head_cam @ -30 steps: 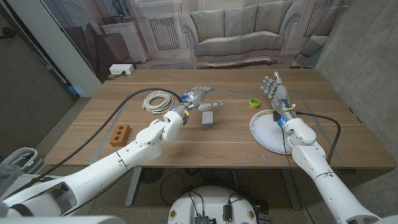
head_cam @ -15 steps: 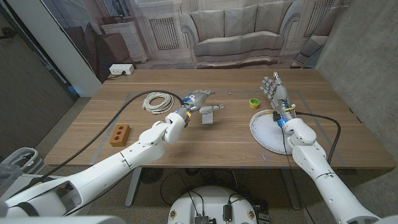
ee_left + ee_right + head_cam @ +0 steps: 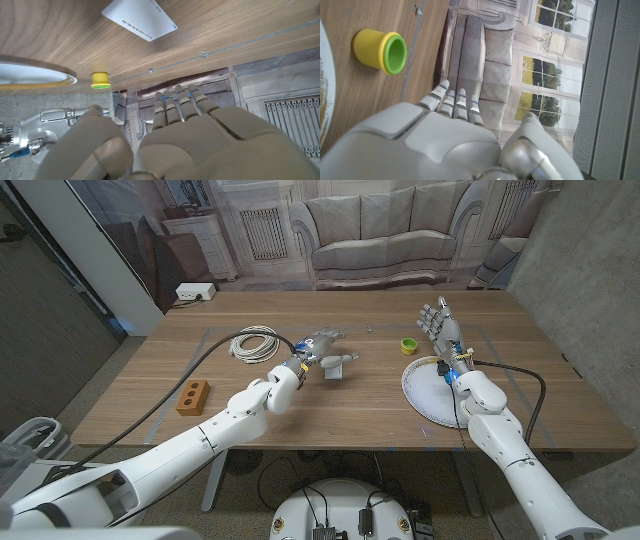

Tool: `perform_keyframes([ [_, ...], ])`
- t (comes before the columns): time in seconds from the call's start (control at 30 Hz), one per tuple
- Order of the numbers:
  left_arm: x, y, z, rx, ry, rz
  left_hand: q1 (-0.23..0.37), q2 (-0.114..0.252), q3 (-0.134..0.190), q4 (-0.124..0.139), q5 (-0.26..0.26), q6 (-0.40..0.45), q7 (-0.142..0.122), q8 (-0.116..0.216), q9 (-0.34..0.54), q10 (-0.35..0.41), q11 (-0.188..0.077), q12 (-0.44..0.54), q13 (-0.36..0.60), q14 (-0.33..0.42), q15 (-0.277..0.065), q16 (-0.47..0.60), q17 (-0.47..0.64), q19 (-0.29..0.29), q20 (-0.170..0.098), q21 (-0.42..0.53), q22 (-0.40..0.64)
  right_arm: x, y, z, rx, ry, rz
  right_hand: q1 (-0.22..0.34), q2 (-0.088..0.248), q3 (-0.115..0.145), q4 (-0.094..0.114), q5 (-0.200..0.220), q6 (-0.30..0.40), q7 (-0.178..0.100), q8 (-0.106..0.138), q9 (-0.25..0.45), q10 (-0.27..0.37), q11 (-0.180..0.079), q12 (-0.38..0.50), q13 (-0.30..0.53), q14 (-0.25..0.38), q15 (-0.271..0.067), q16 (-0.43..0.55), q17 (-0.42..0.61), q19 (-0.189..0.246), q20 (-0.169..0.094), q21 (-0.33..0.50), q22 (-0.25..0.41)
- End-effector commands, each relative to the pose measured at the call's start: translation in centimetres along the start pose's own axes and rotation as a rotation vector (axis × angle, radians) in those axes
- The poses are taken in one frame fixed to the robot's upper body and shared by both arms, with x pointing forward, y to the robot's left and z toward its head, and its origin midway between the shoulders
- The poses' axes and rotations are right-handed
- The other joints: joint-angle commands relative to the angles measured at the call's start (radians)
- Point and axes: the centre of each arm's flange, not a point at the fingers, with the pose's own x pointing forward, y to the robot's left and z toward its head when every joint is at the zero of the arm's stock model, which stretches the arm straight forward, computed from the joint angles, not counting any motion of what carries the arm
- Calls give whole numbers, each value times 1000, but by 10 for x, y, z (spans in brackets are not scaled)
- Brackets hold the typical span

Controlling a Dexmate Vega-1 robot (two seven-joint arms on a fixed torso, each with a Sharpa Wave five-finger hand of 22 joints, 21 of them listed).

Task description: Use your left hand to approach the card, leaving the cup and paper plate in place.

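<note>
The left hand (image 3: 318, 344) hovered over the worktop (image 3: 370, 405) with fingers apart, holding nothing. The card (image 3: 334, 368) lay flat just beside its fingertips, apparently untouched. The right hand (image 3: 438, 321) stood upright, fingers spread and empty, with the cup (image 3: 408, 346) just beside it and the paper plate (image 3: 428, 392) near its wrist.

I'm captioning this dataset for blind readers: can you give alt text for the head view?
The left hand hovers over the white card at mid-table, holding nothing. The right hand stands open by the yellow cup and paper plate; a cable coil and brick lie to the left.
</note>
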Motion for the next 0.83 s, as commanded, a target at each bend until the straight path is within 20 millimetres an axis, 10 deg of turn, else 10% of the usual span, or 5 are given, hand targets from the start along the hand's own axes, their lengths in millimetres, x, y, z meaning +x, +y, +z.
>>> perform_keyframes([
  [0.03,5,-16,0,-7,-2,-48,5,4,-10,1,7,3,3,-3,5,-2,4,1,2,-1,-18,-5,3,-5,-31,-3,3,-2,-2,-1,1,-3,-16,5,-1,2,-3,-3,10,1,7,5,9,-2,5,2,12,2,5,4,7,1,-1,2],
  [0.83,-3,-16,3,-6,15,-45,12,9,-12,0,8,6,-1,-5,6,1,3,1,3,-2,-19,-5,4,-8,-27,-3,4,5,2,-5,7,10,4,5,1,0,-4,-3,12,-2,6,5,12,-1,6,3,13,3,5,4,7,2,-2,2],
])
